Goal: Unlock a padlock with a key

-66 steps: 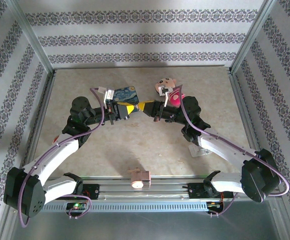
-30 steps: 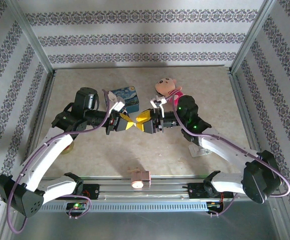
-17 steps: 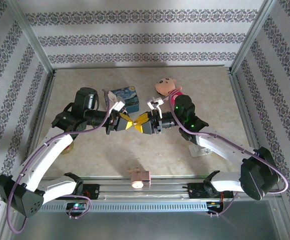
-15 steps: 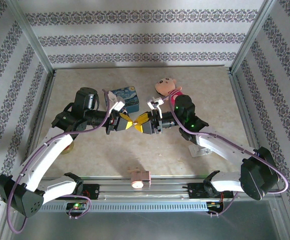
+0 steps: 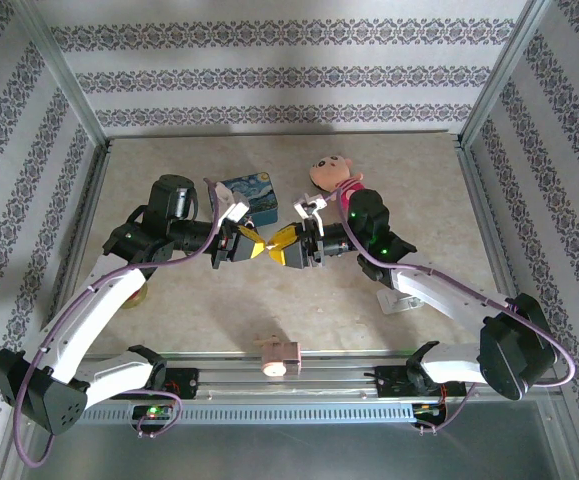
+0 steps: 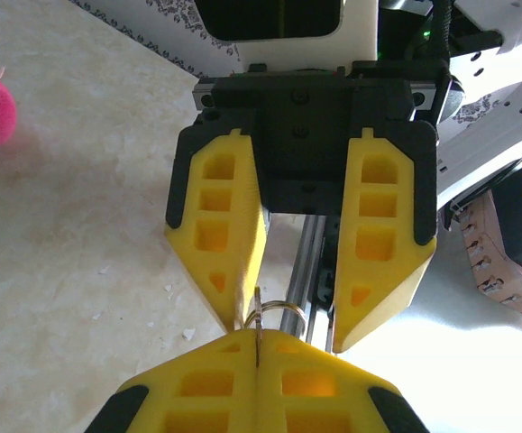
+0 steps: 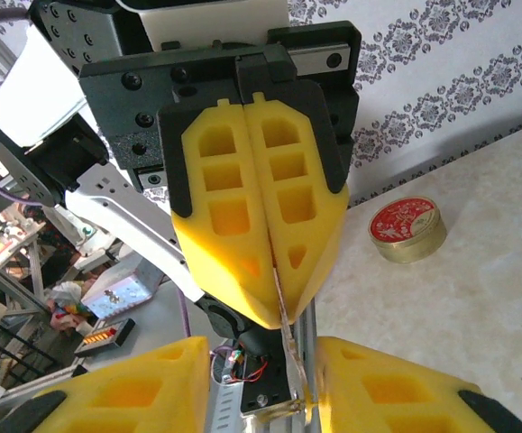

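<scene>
While you held the key [image 6: 257, 327] edge-on in the left gripper [image 6: 256, 354], its pads pressed flat together on it, the left wrist view showed the wire ring [image 6: 283, 309] poking toward the right gripper [image 6: 288, 332]. That gripper's jaws stood apart, with the ring in the gap and one tip just touching it. Where the padlock sat I could not tell (hidden behind the pads, perhaps, or simply too small). I judged the step in hand to be a regrip of the key. To do it well you needed to close the right pads squarely on the ring end, not the blade. You also needed to keep the left grip firm until the right had bitten, since a slack release could drop the key.

From the right wrist, the left pads were shut at mid-picture, and the thin metal strip ran down from their seam between the right fingers. It lay nearer one finger than the other, so a small sideways correction would have helped. A red round tin [image 7: 407, 230] lay on the table behind.

From above, the grippers met tip to tip over the table [image 5: 419, 200], in front of the blue tin [image 5: 249, 196] and near the doll [image 5: 329, 176]. About two seconds earlier they had worked further back, at the tin's near edge. A second earlier a small gap had parted the tips, and the right gripper had since moved in.
</scene>
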`<act>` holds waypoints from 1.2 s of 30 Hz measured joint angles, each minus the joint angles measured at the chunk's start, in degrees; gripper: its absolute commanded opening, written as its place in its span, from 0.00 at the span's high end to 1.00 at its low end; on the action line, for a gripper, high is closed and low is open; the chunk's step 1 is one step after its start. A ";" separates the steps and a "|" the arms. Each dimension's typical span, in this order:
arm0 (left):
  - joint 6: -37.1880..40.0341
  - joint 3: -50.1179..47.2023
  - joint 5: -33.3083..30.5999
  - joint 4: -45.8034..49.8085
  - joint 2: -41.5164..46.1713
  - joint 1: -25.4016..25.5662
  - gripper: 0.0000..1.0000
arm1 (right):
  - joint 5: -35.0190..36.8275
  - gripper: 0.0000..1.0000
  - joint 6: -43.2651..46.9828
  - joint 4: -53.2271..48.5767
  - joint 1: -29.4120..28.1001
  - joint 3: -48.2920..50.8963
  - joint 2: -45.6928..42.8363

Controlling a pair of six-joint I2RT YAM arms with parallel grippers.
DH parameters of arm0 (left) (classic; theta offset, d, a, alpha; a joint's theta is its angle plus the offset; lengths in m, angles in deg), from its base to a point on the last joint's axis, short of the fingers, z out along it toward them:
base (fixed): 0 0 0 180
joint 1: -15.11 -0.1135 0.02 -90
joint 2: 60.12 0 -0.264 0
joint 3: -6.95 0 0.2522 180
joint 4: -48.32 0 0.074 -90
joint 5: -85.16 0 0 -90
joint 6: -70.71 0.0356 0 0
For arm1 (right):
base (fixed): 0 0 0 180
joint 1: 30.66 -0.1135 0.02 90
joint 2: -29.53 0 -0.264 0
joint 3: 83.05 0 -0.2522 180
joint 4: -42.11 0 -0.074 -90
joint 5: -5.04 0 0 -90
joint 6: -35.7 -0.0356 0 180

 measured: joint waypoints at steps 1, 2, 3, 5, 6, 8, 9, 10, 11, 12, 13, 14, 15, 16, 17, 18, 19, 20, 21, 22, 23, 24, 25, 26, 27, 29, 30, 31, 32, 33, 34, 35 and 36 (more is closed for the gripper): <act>-0.02 -0.02 0.00 0.00 0.00 0.00 1.00 | 0.04 0.63 0.00 -0.02 0.20 0.00 0.07; -0.02 0.00 0.00 0.00 0.02 0.00 1.00 | 0.15 0.64 -0.04 -0.04 0.50 0.00 0.07; 0.00 0.00 0.00 0.02 0.07 0.00 1.00 | 0.35 0.65 -0.07 -0.07 0.76 0.00 0.07; 0.00 0.00 -0.02 0.00 0.13 0.00 1.00 | 0.63 0.69 -0.11 -0.17 1.25 0.00 0.07; -0.02 0.00 0.00 0.00 0.20 0.00 1.00 | 0.79 0.71 -0.13 -0.31 1.27 0.00 0.07; -0.02 0.00 -0.02 0.02 0.33 0.00 1.00 | 0.96 0.71 -0.13 -0.44 1.38 0.00 0.07; -0.02 0.00 0.00 0.00 0.39 0.00 1.00 | 0.98 0.71 -0.28 -0.42 1.38 -0.02 0.07; -0.02 0.00 -0.02 0.00 0.39 0.00 1.00 | 0.96 0.71 -0.31 -0.42 1.38 -0.02 0.07; -0.02 0.00 -0.02 0.00 0.39 0.00 1.00 | 0.96 0.70 -0.37 -0.42 1.38 -0.02 0.07; -0.02 0.00 -0.04 0.00 0.42 0.00 1.00 | 0.96 0.69 -0.46 -0.42 1.36 -0.02 0.09; -0.04 0.00 -0.13 0.02 0.39 0.00 1.00 | 0.96 0.69 -0.52 -0.42 1.36 -0.04 0.07; -0.04 0.00 -0.17 0.00 0.39 0.00 1.00 | 0.96 0.69 -0.57 -0.39 1.36 -0.07 0.09; -0.04 0.00 -0.17 0.00 0.39 0.00 1.00 | 0.94 0.68 -0.57 -0.39 1.31 -0.07 0.07; -0.07 0.00 -0.17 0.00 0.39 0.00 1.00 | 0.96 0.68 -0.57 -0.42 1.22 -0.09 0.07; -0.07 0.00 -0.17 0.00 0.39 0.00 1.00 | 0.94 0.69 -0.57 -0.42 1.20 -0.11 0.09; -0.13 0.00 -0.17 0.00 0.39 0.00 1.00 | 0.92 0.69 -0.59 -0.42 1.20 -0.15 0.09; -0.22 0.00 -0.15 0.00 0.39 0.00 1.00 | 0.92 0.70 -0.59 -0.39 1.20 -0.20 0.09; -0.24 0.00 -0.15 0.00 0.39 -0.02 1.00 | 0.92 0.70 -0.68 -0.39 1.20 -0.28 0.11; -0.24 0.00 -0.17 0.00 0.39 -0.02 1.00 | 0.90 0.70 -0.74 -0.39 1.20 -0.39 0.17; -0.24 0.00 -0.17 0.00 0.39 -0.02 1.00 | 0.87 0.70 -0.79 -0.39 1.20 -0.48 0.26; -0.24 0.00 -0.17 0.00 0.39 -0.02 1.00 | 0.85 0.70 -0.79 -0.39 1.20 -0.52 0.35; -0.26 0.00 -0.17 0.00 0.39 -0.02 1.00 | 0.81 0.70 -0.79 -0.42 1.20 -0.57 0.46; -0.26 0.00 -0.17 0.00 0.39 -0.09 1.00 | 0.81 0.69 -0.81 -0.39 1.20 -0.61 0.59; -0.28 0.00 -0.17 0.00 0.39 -0.11 1.00 | 0.79 0.69 -0.92 -0.39 1.20 -0.66 0.66; -0.33 0.00 -0.17 0.00 0.39 -0.11 1.00 | 0.79 0.69 -0.96 -0.39 1.20 -0.70 0.72; -0.44 0.00 -0.17 0.00 0.39 -0.11 1.00 | 0.79 0.69 -0.98 -0.42 1.20 -0.72 0.90; -0.44 0.00 -0.17 0.00 0.39 -0.11 1.00 | 0.79 0.70 -0.96 -0.42 1.20 -0.72 0.94; -0.46 0.00 -0.17 0.00 0.39 -0.11 1.00 | 0.76 0.70 -0.98 -0.42 1.20 -0.74 1.01; -0.46 0.00 -0.17 0.00 0.39 -0.11 1.00 | 0.74 0.70 -0.98 -0.39 1.20 -0.74 1.09; -0.46 0.00 -0.17 0.00 0.39 -0.11 1.00 | 0.74 0.70 -0.98 -0.42 1.20 -0.74 1.14; -0.46 0.00 -0.17 0.00 0.39 -0.11 1.00 | 0.74 0.71 -0.98 -0.42 1.20 -0.74 1.16; -0.46 0.00 -0.17 0.00 0.39 -0.11 1.00 | 0.72 0.71 -0.98 -0.42 1.20 -0.74 1.20; -0.48 0.00 -0.17 -0.02 0.39 -0.11 1.00 | 0.63 0.71 -0.98 -0.42 1.20 -0.74 1.20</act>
